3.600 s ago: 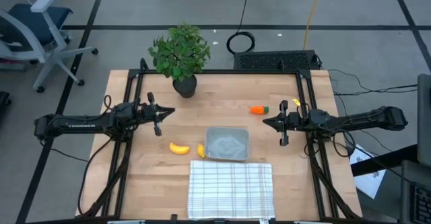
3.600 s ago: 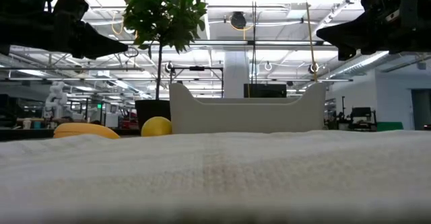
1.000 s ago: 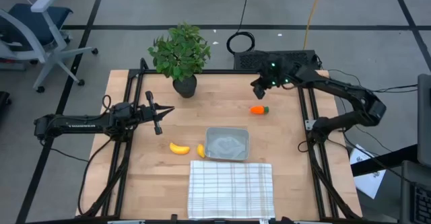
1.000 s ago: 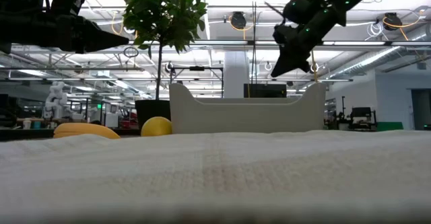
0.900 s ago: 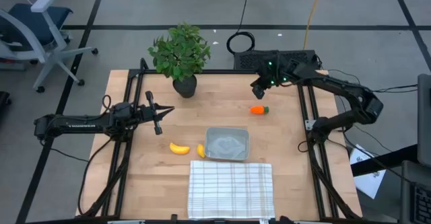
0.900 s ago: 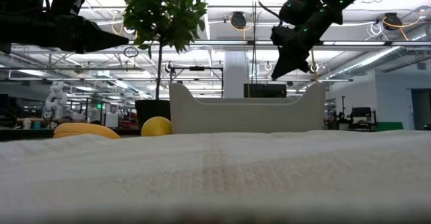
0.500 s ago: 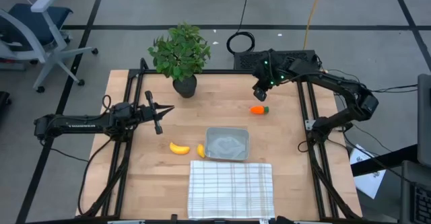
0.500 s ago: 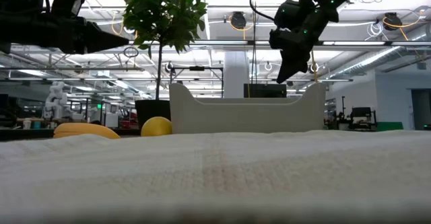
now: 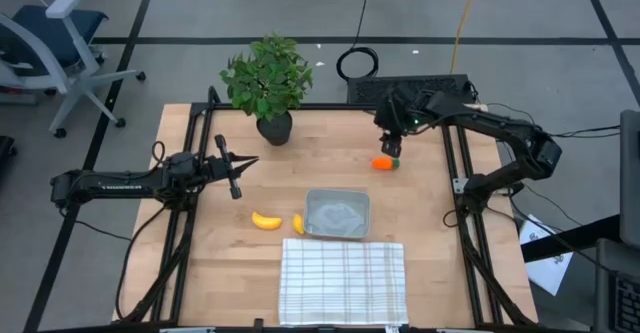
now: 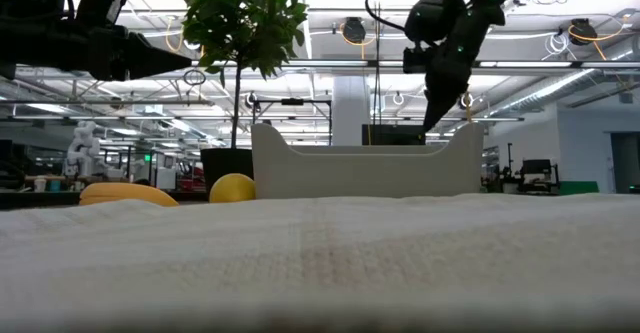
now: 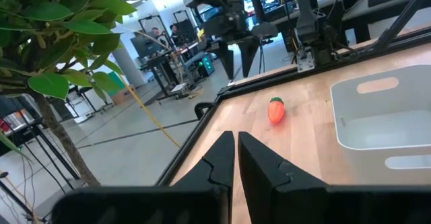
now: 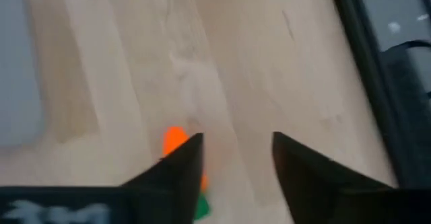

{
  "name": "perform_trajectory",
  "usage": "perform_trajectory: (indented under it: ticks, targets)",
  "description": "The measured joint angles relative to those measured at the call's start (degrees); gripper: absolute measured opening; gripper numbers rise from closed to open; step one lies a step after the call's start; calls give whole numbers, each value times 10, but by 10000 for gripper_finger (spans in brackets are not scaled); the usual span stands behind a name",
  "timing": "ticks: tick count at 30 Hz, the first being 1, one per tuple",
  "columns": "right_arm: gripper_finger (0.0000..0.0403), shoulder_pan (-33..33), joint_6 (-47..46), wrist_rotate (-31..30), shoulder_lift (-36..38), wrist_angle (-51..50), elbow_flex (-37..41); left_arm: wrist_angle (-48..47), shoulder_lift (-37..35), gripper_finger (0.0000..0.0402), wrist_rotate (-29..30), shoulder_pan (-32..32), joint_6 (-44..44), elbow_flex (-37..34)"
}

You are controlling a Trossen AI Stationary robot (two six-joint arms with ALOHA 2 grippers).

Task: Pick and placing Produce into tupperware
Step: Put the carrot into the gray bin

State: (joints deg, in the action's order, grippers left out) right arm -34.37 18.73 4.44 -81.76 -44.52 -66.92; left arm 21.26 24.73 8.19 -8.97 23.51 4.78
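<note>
Carrot (image 9: 383,163): orange with green top, lying on the wooden table (image 9: 420,233) toward its far right part, apart from the tupperware. Right gripper (image 9: 392,145): hangs just above the carrot, pointed down, jaws parted with a clear gap, holding nothing. Left gripper (image 9: 238,176): waits over the table's left side, jaws nearly closed, empty. Banana (image 9: 265,220) and lemon piece (image 9: 298,224): side by side just left of the tupperware. Tupperware (image 9: 337,214): holds no produce, adjoining the checked cloth (image 9: 342,280). Potted plant (image 9: 268,83): far edge.
</note>
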Motion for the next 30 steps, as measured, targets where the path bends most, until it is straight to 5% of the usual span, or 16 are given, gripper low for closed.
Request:
perform_trajectory:
  ticks: [5, 9, 30]
  targets:
    - [273, 29, 8, -17, 0, 12, 0, -1, 0, 26, 0, 0, -1, 0]
    - [306, 43, 0, -17, 0, 14, 0, -1, 0, 26, 0, 0, -1, 0]
    - [310, 49, 16, 18, -44, -12, 60, -2, 0, 26, -1, 0, -4, 0]
